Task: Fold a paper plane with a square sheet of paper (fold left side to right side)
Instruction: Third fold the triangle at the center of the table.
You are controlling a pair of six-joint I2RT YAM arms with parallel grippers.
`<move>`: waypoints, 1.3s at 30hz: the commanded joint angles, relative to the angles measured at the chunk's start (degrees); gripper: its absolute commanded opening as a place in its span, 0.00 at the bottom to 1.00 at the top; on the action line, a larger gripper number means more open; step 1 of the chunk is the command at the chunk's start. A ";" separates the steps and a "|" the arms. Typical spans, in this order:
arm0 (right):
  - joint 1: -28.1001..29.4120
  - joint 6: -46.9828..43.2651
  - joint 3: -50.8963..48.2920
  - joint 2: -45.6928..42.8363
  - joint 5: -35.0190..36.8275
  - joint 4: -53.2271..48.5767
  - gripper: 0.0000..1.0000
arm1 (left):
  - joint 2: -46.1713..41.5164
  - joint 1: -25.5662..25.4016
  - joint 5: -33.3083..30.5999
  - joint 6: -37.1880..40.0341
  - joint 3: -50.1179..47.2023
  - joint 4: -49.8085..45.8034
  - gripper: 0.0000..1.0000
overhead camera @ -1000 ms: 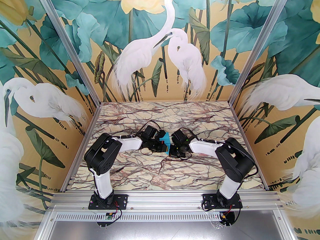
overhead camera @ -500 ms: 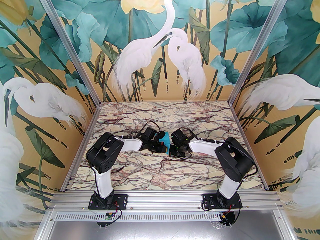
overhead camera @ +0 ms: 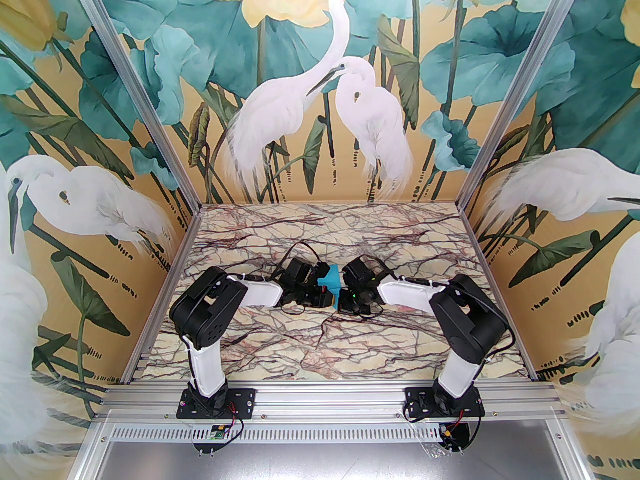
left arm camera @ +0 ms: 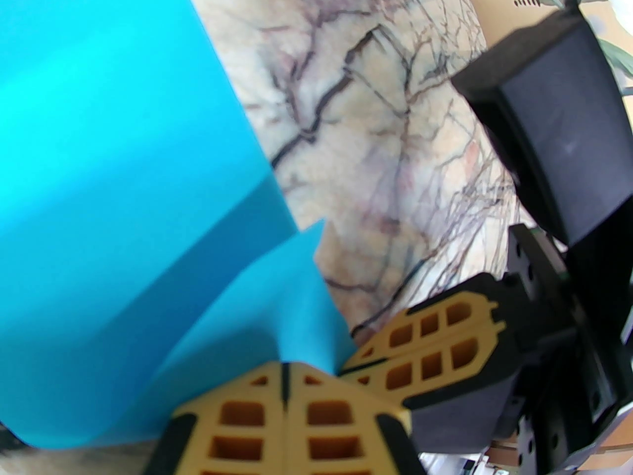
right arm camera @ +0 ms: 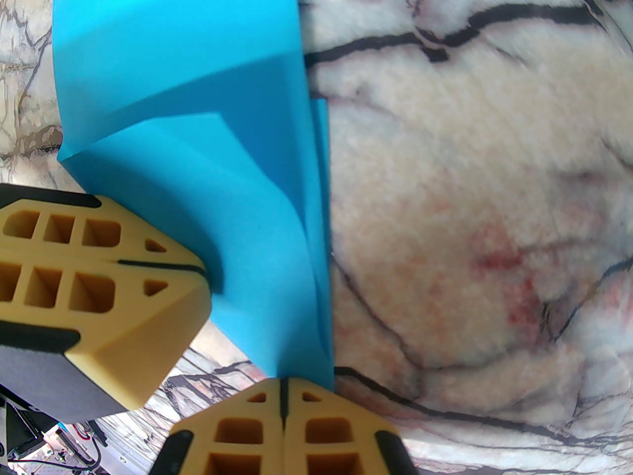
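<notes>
With the thin turquoise-blue square sheet of paper (right arm camera: 198,92) bowed up off the marble tabletop (right arm camera: 470,166) at upper left, touched by the left end effector (left arm camera: 284,366) and right end effector (right arm camera: 283,381), both pressed together, the left-to-right fold looks half made, next needing the raised flap carried rightward and flattened.

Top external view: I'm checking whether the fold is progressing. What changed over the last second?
The left arm shifted slightly toward the front, exposing more of the square sheet of paper between the wrists. Nothing was grasped or released. Both the left gripper and right gripper stayed shut; the right arm stayed put.
</notes>
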 commanded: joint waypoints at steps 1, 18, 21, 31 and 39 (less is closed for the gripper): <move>0.24 -1.09 -1.83 3.31 0.97 -5.47 0.00 | -0.35 3.47 -7.72 1.94 -1.37 -2.68 0.00; 0.19 -1.10 -1.92 1.86 0.45 -4.31 0.00 | -1.30 11.73 -7.05 5.24 2.95 -6.23 0.00; 0.17 -1.45 -1.55 0.55 0.28 -3.17 0.00 | -3.47 12.89 -5.76 3.84 4.12 -7.02 0.02; -0.65 -5.32 1.79 -12.19 2.14 0.16 0.37 | -16.00 15.99 -4.18 -0.77 5.09 -13.32 0.45; -6.73 -15.74 0.28 -11.98 -4.36 1.48 0.54 | -20.67 15.94 1.75 -12.39 -4.79 -9.22 0.57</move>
